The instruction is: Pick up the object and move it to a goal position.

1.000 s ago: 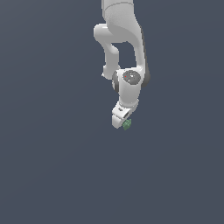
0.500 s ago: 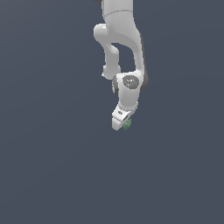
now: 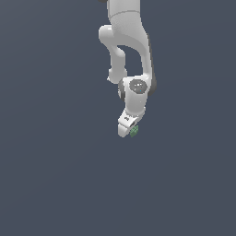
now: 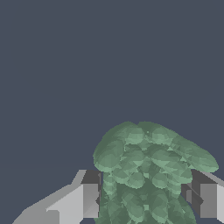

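Moved since a second ago: arm, slightly at most, its load staying about where it was.
Pincer (image 4: 146,201): closed on the object, one finger (image 4: 89,200) pressed to each side.
Object (image 4: 148,173): mottled green lump, bulging out beyond the pincer (image 3: 128,131); in the exterior view a green speck (image 3: 134,132) at the pincer tip.
Arm (image 3: 131,55): white, above the pincer.
Background: plain dark grey.

Glossy white rounded arm (image 3: 126,41), grey-capped joints, dark finger pads (image 4: 90,177).

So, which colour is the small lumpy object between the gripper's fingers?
Mottled green, light and dark patches, on the object; the wrist view shows it best.
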Tool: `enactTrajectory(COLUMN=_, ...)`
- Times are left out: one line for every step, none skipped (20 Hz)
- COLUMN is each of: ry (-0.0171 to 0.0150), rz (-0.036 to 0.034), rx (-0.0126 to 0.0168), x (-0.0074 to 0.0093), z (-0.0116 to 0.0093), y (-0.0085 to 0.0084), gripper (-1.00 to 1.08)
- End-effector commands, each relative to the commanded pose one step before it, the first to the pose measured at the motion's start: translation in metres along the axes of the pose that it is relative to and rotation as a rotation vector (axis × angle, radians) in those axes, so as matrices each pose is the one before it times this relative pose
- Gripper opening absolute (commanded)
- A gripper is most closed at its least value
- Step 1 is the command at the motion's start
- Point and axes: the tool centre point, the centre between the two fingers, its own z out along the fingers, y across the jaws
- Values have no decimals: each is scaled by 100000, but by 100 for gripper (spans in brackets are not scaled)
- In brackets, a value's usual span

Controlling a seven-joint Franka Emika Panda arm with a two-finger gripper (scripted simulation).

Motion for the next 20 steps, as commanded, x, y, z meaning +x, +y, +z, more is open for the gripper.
enactTrajectory(ry=21, rz=6, rx=-32, x=97, z=-206, y=22, gripper=-100)
enactTrajectory(ry=0, rz=0, rx=0, x=86, z=-185, y=8, gripper=-100)
enactTrajectory(ry=0, rz=0, rx=0, x=111, z=-237, y=10, gripper=-100)
enactTrajectory(ry=0, rz=0, rx=0, x=135, z=-290, y=13, gripper=-100)
enactTrajectory(ry=0, rz=0, rx=0, x=160, z=-341, y=15, gripper=-100)
enactTrajectory(ry=0, rz=0, rx=0, x=184, z=-393, y=17, gripper=-100)
enactTrajectory(ry=13, rz=-44, rx=52, x=224, z=-430, y=5, gripper=-100)
enactTrajectory(ry=0, rz=0, rx=0, x=233, z=-495, y=22, gripper=-100)
enactTrajectory(ry=0, rz=0, rx=0, x=257, z=-546, y=24, gripper=-100)
enactTrajectory(ry=0, rz=0, rx=0, x=281, z=-596, y=26, gripper=-100)
enactTrajectory(ry=23, rz=-40, rx=51, x=318, z=-636, y=16, gripper=-100)
enactTrajectory(ry=0, rz=0, rx=0, x=329, z=-695, y=31, gripper=-100)
enactTrajectory(ry=0, rz=0, rx=0, x=353, z=-744, y=34, gripper=-100)
enactTrajectory(ry=28, rz=-35, rx=53, x=387, z=-784, y=27, gripper=-100)
enactTrajectory(ry=0, rz=0, rx=0, x=400, z=-837, y=39, gripper=-100)
enactTrajectory(ry=21, rz=-22, rx=38, x=425, z=-870, y=37, gripper=-100)
enactTrajectory(ry=0, rz=0, rx=0, x=436, z=-908, y=45, gripper=-100)
enactTrajectory(ry=0, rz=0, rx=0, x=450, z=-934, y=48, gripper=-100)
enactTrajectory(ry=0, rz=0, rx=0, x=462, z=-956, y=51, gripper=-100)
enactTrajectory(ry=21, rz=-19, rx=40, x=474, z=-963, y=51, gripper=-100)
